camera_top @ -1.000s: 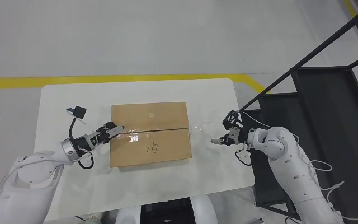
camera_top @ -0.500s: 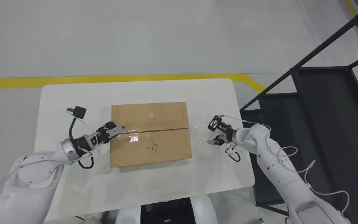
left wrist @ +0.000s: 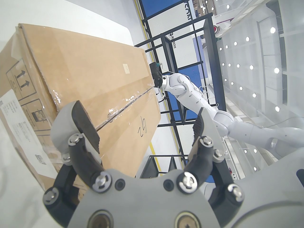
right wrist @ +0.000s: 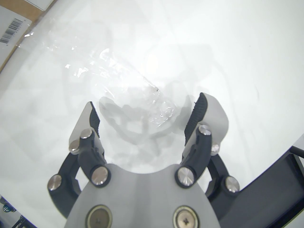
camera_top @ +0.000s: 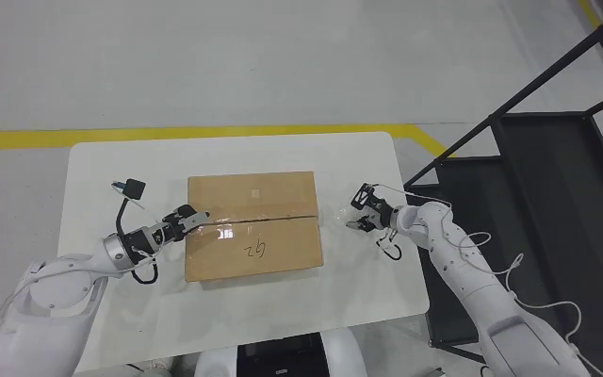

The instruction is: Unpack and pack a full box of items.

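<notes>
A brown cardboard box point(camera_top: 252, 224) sits shut in the middle of the white table point(camera_top: 226, 155), its flap seam covered with clear tape point(left wrist: 123, 105). My left gripper point(camera_top: 193, 220) is open at the box's left end, level with the seam; one pad point(left wrist: 83, 122) lies against the top edge. A loose strip of clear tape point(right wrist: 123, 79) trails from the box's right end onto the table. My right gripper point(right wrist: 144, 117) hangs open just over the strip's free end, right of the box point(right wrist: 14, 24).
A black metal rack point(camera_top: 528, 188) stands close off the table's right edge, behind my right arm. A yellow floor line point(camera_top: 188, 137) runs beyond the table's far edge. Bare table surface lies in front of and behind the box.
My right gripper has moved left, from near the table's right edge toward the box's right end, and now sits over the loose tape strip. The left arm has kept still.
</notes>
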Robot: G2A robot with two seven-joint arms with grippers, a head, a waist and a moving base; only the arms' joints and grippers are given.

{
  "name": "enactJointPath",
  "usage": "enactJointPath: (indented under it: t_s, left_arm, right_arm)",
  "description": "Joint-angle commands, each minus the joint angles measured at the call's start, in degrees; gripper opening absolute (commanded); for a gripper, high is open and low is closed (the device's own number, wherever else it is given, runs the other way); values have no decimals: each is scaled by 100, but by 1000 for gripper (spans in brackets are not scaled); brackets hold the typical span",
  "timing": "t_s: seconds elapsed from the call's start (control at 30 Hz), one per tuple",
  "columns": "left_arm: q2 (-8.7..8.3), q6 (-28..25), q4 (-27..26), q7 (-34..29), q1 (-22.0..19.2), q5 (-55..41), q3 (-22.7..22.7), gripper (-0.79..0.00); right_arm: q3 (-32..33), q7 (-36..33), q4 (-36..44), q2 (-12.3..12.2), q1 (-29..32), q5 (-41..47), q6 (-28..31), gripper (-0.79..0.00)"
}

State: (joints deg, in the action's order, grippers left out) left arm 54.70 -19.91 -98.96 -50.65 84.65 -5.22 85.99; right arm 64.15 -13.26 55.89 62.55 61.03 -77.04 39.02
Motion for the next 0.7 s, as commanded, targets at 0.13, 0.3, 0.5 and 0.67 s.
enactJointPath:
  t_s: [0.13, 0.3, 0.5, 0.67]
  left_arm:
    - [0, 0, 0, 0, 0, 0, 0, 0]
    - [0, 0, 0, 0, 0, 0, 0, 0]
    - [0, 0, 0, 0, 0, 0, 0, 0]
    - [0, 0, 0, 0, 0, 0, 0, 0]
  right_arm:
    - [-17, -20, -144, -1, -96, -79, -35, -228]
    - [-43, -36, -124, 0, -120, -169, -111, -514]
    - [-31, -123, 65, -38, -52, -426, -224, -785]
    - [171, -83, 391, -115, 119, -464, -258, -785]
